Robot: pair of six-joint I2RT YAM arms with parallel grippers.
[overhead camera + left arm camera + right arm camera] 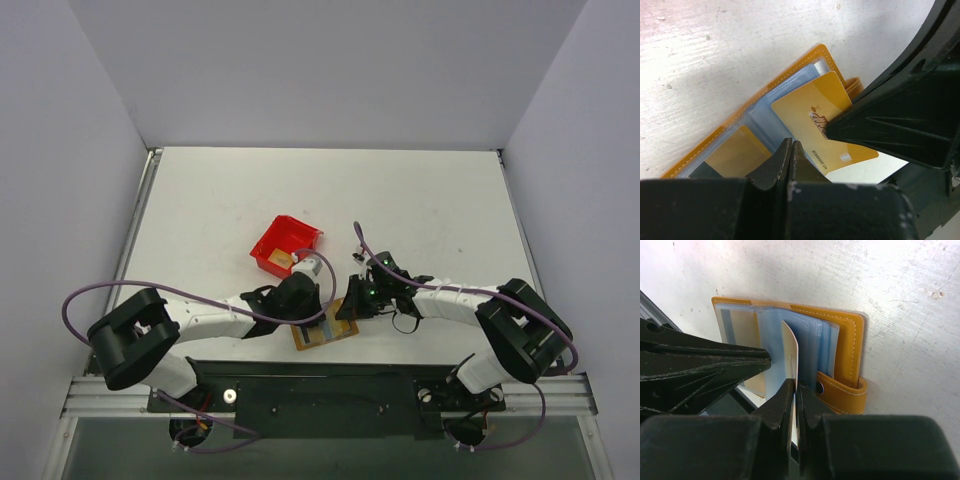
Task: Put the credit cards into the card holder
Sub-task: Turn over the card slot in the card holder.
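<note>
One card sat in the card holder; my right end effector gripped the second card, left end effector closed empty.

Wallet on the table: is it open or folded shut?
Open. The wallet lies spread, its blue sleeves exposed and its snap tab unfastened.

top view: orange-tan folding card holder largely covered by left gripper and right gripper | left wrist: golden plastic credit card corner hidden, print illegible | right wrist: card edge-on
</note>
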